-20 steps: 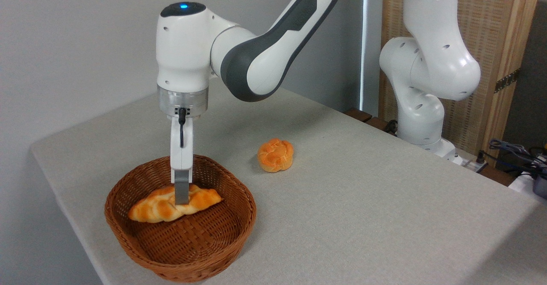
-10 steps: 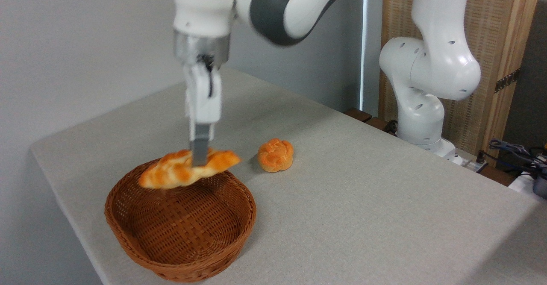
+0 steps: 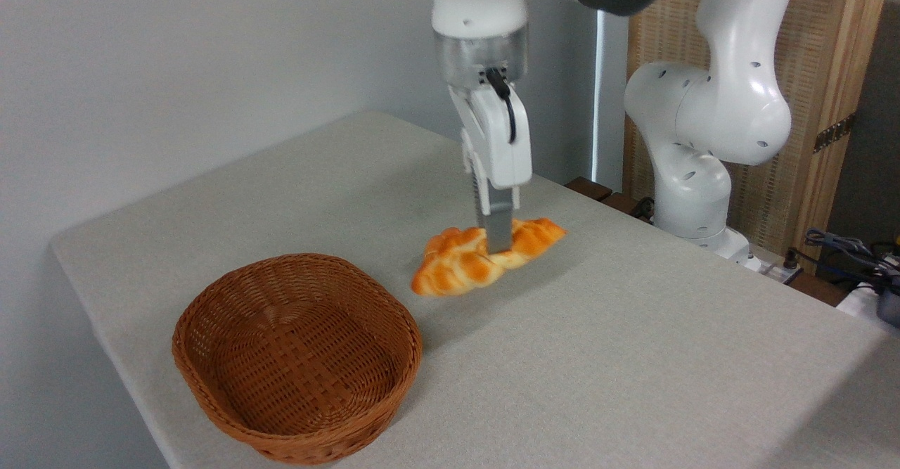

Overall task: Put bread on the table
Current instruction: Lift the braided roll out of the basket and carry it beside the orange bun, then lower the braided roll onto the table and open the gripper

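Golden-orange with pale cream grooves, the bread [image 3: 485, 265] is a long braided loaf with tapered ends, glossy on its raised twists. It hangs in the air above the table [image 3: 633, 356], tilted so its right tip sits higher than its left tip. The end effector [image 3: 498, 240] points straight down and is clamped around the loaf near its middle; one grey finger [image 3: 498, 228] crosses the front of the braid. A soft shadow lies on the speckled grey-beige cloth below and to the left of the loaf, showing the bread is clear of the surface. It is over the middle of the table, nearer the far edge than the near one. A brown woven wicker basket [image 3: 295, 356] sits near the front left corner of the table, close to the loaf's left tip. The white robot arm [image 3: 710, 117] rises beyond the far right edge.
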`<control>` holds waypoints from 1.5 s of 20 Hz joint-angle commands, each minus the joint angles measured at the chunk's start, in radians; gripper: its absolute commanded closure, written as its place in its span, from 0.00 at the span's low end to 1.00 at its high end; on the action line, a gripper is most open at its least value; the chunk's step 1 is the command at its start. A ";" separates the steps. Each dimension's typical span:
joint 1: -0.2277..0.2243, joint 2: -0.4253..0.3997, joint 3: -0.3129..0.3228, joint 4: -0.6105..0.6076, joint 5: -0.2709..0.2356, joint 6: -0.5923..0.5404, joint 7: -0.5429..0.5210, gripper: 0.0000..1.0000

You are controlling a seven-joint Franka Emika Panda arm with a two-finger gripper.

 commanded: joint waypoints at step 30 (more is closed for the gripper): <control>-0.051 0.241 -0.074 0.364 0.055 -0.179 -0.440 0.00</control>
